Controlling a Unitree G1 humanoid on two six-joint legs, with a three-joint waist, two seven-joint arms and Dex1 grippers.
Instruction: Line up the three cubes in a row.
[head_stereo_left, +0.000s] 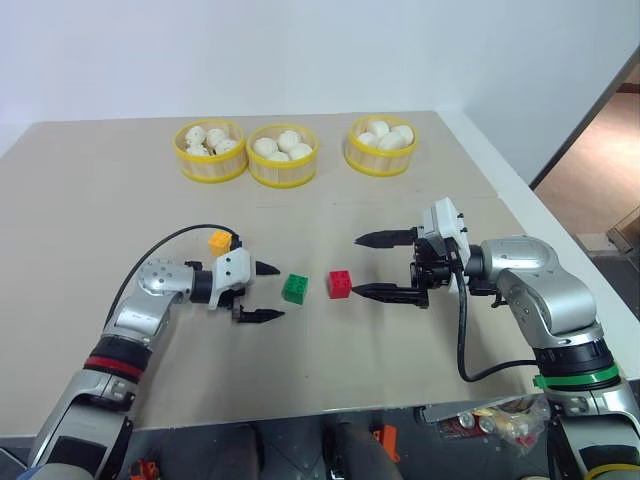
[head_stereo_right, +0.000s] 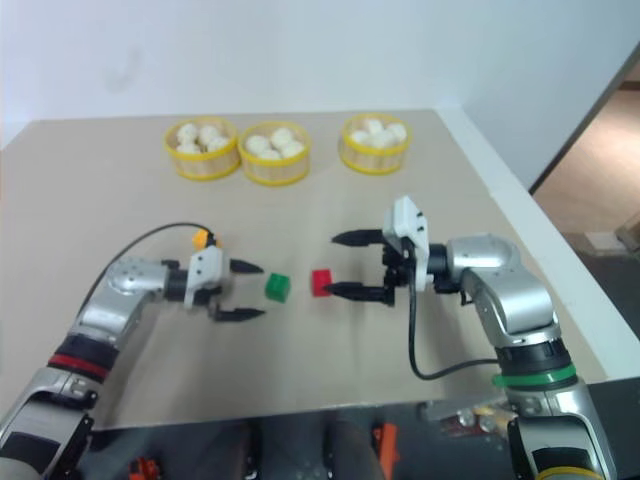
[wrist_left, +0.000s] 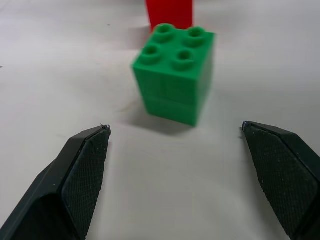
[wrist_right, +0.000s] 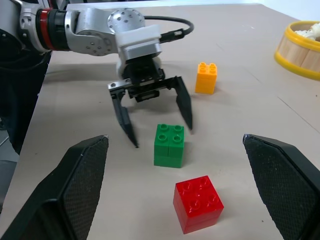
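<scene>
Two sets of jaws stand released over the desk, neither holding anything. The left gripper points toward the green cube, its black fingers spread wide and clear of the block; the cube sits just beyond the fingertips, untouched, studs up. The right gripper faces it from the other side, fingers equally wide apart, with the red cube on the desk well below its lower fingertip. The tip does not touch the cube.

Green and red cubes sit near each other on the desk, a narrow gap between them, between the two grippers. The orange cube stands apart from the pair, behind the left gripper's wrist and farther from the robot, close to the black cable looping off the left arm.

Farther back, three baskets of white buns sit in a rough line across the desk, two close together and the third a little off to the right.
</scene>
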